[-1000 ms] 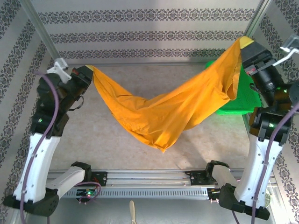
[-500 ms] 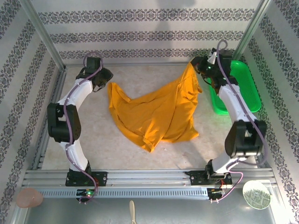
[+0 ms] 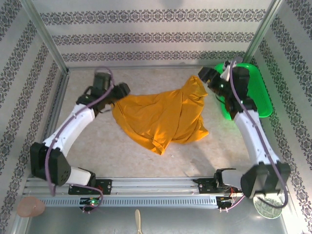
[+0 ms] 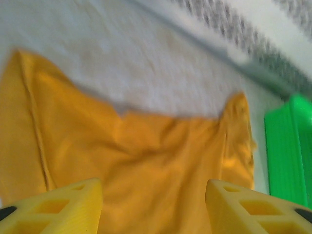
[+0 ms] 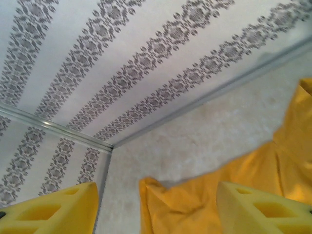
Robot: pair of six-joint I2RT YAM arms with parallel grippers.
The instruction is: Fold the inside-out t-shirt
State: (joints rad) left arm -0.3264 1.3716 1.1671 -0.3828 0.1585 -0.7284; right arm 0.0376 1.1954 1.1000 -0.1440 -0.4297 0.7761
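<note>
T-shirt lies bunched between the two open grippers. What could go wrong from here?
1. The t-shirt lies in overlapping creases, so a pinch could catch several layers and fold the wrinkles in.
2. The right gripper hovers close to the green basket; its arm could knock it.
3. The left gripper sits open at the t-shirt's left edge; a low move might drag the cloth.

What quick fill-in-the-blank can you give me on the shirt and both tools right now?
1. The t-shirt lies crumpled on the table, ____ the two tools.
2. The left tool and right tool both stand ____, holding nothing.
3. The ____ basket sits beside the right tool.
Missing words: between; open; green.
</note>
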